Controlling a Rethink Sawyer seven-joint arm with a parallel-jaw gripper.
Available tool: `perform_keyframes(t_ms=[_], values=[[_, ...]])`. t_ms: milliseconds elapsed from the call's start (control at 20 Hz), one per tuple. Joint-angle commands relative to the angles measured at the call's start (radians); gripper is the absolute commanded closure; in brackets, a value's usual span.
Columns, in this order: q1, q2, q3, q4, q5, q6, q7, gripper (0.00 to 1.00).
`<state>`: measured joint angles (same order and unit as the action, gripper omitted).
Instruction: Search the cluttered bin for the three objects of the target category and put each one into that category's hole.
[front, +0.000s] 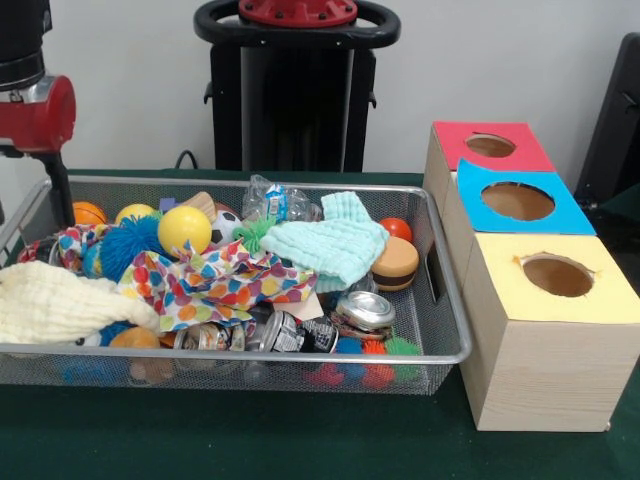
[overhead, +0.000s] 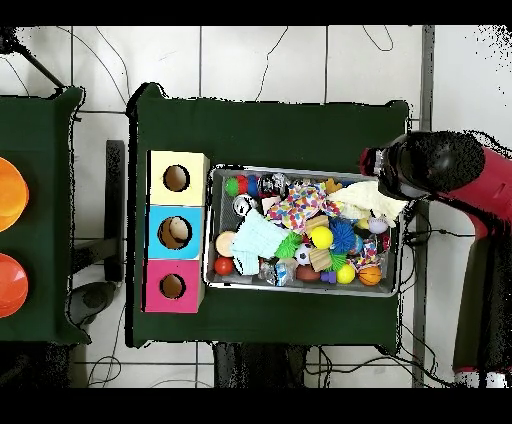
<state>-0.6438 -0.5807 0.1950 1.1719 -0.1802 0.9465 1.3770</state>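
The wire-mesh bin (front: 300, 353) is full of mixed clutter; it also shows in the overhead view (overhead: 300, 289). No plush animal shows plainly. A tan-brown shape (front: 203, 203) peeks out behind a yellow ball (front: 184, 229), and I cannot tell what it is. An orange ball with dark seams is in sight. The red-ringed hole (front: 490, 146) is the farthest on the wooden box, and it shows in the overhead view (overhead: 172, 286). My arm's red joint (front: 38, 112) hangs over the bin's left end. Its dark head (overhead: 428, 165) hides the gripper from above.
The blue-ringed hole (front: 518, 201) and yellow-ringed hole (front: 557, 275) sit nearer on the box. In the bin lie a mint cloth (front: 335, 245), a polka-dot cloth (front: 215, 282), a cream cloth (front: 60, 305), a burger toy (front: 395, 263), a blue spiky ball (front: 125, 245) and cans (front: 365, 310).
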Motion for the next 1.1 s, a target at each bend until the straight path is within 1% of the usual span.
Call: perform_keyframes(t_ms=[50, 500, 700, 1100], values=[[0.028, -0.012, 0.085, 0.154, -0.006, -0.063, -0.022, 0.0], [0.074, -0.036, 0.06, 0.18, 0.002, -0.073, 0.047, 0.0], [0.081, -0.039, 0.054, 0.192, 0.008, -0.085, 0.057, 0.0], [0.073, -0.027, 0.056, 0.175, 0.01, -0.078, 0.034, 0.0]])
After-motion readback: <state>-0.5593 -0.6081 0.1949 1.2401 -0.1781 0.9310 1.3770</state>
